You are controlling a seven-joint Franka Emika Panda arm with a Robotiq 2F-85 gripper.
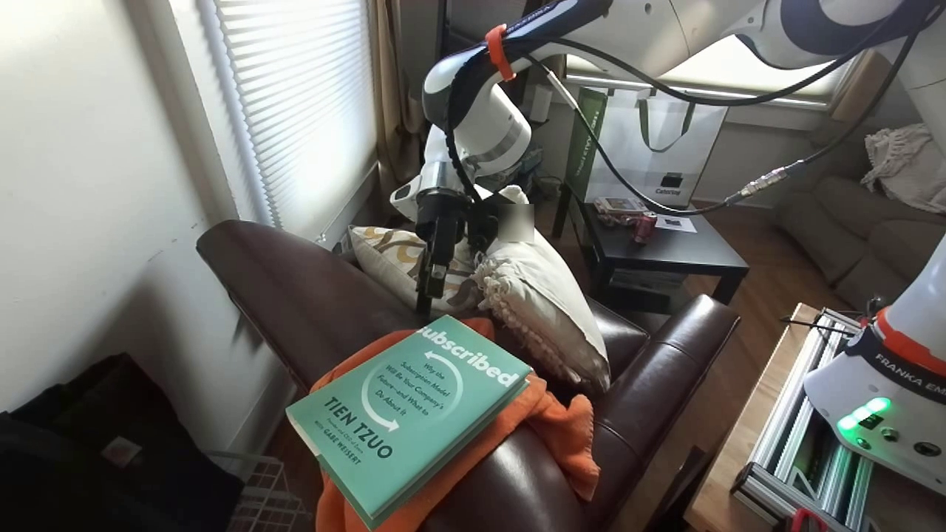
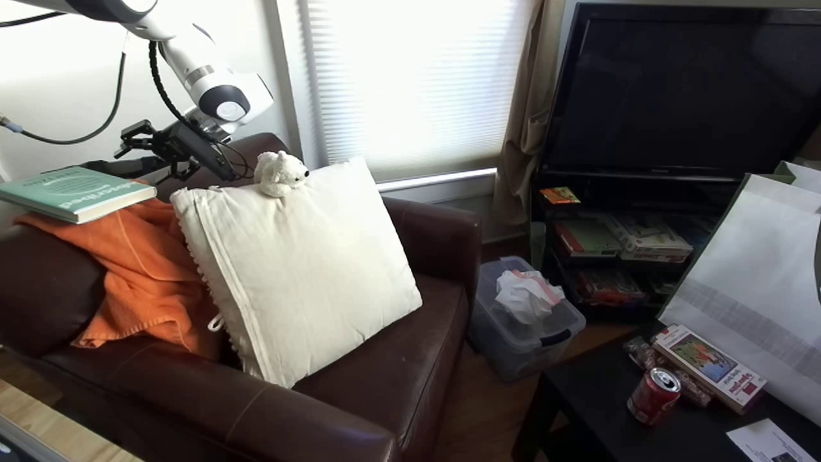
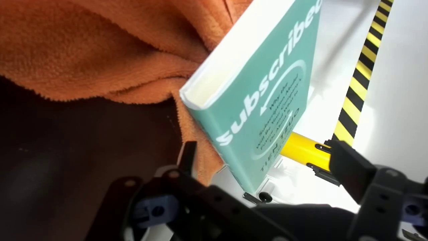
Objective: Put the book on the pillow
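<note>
The green book lies flat on the orange towel over the chair's back; it also shows in an exterior view and the wrist view. The large cream pillow leans upright on the chair seat; its fringed side shows in an exterior view. A patterned pillow lies behind it. My gripper is above the chair, beyond the book's title edge and apart from it. In the wrist view the fingers are spread wide with nothing held, and the book lies ahead of them.
A white plush bear sits on the cream pillow's top edge, close to my gripper. The orange towel drapes over the brown leather chair. A black table holds a red can. A window blind stands alongside.
</note>
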